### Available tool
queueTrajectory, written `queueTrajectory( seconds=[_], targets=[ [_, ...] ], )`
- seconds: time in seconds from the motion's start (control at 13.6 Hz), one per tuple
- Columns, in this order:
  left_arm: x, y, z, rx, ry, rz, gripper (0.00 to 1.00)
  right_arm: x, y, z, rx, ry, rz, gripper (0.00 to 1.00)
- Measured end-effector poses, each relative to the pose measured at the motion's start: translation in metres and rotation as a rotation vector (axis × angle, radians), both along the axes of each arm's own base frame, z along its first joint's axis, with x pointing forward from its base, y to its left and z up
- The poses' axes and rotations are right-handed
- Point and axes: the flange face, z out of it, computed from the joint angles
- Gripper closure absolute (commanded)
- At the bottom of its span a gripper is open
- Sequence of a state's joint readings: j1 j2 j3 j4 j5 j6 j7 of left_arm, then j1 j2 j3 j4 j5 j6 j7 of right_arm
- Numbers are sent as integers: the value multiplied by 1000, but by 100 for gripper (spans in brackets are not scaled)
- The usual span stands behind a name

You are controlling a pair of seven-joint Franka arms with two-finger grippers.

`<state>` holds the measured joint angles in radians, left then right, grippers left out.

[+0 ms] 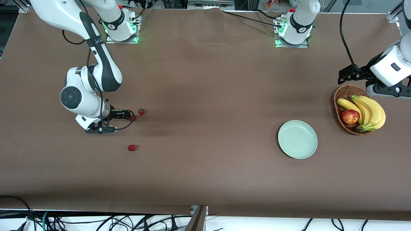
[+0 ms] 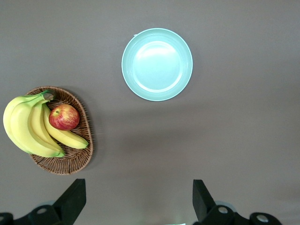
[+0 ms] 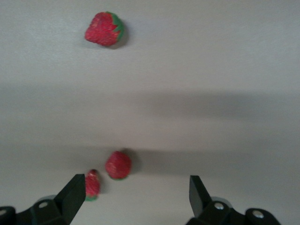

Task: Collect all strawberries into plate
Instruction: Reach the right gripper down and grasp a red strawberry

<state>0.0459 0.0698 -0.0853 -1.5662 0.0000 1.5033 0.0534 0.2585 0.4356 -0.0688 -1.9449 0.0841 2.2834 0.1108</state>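
Reading the front view as a clock dial, the three small red strawberries with green leafy caps lie at about nine o'clock on the brown cloth-covered bench [image 1: 205, 179], none of them on the plate. Two sit close together, one strawberry [image 1: 141, 111] at roughly two o'clock of its neighbour [image 1: 133, 118], and the third strawberry [image 1: 131, 147] lies apart at six o'clock of that pair, nearer the front camera. The right claw [image 1: 127, 115] is low over the bench at the pair, its fingers spread wide and holding nothing; in the right wrist view one berry is just beside a fingertip [image 3: 75, 190] and another just ahead of the gap. The round, pale mint-green plate [image 1: 297, 139] lies empty between three and four o'clock, well apart from the berries. At two o'clock of the plate is the brown woven wicker basket [image 1: 340, 96] holding yellow bananas [image 1: 369, 110] and a red-yellow apple [image 1: 350, 116]. The left arm waits with the left claw [image 2: 136, 206] up above the bench near the basket, fingers wide and empty.
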Motion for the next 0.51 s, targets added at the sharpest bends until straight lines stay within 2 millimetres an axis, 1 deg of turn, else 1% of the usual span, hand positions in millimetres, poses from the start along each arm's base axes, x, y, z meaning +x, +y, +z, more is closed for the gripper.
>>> queueTrajectory(
  seconds=[0.15, 0.29, 0.51],
  targets=[
    [0, 0, 0, 0, 0, 0, 0, -2, 8, -15, 17, 10, -19, 4],
    [0, 0, 0, 0, 0, 0, 0, -4, 9, -31, 14, 28, -25, 7],
    [0, 0, 0, 0, 0, 0, 0, -9, 10, -49, 11, 26, -35, 13]
  ],
)
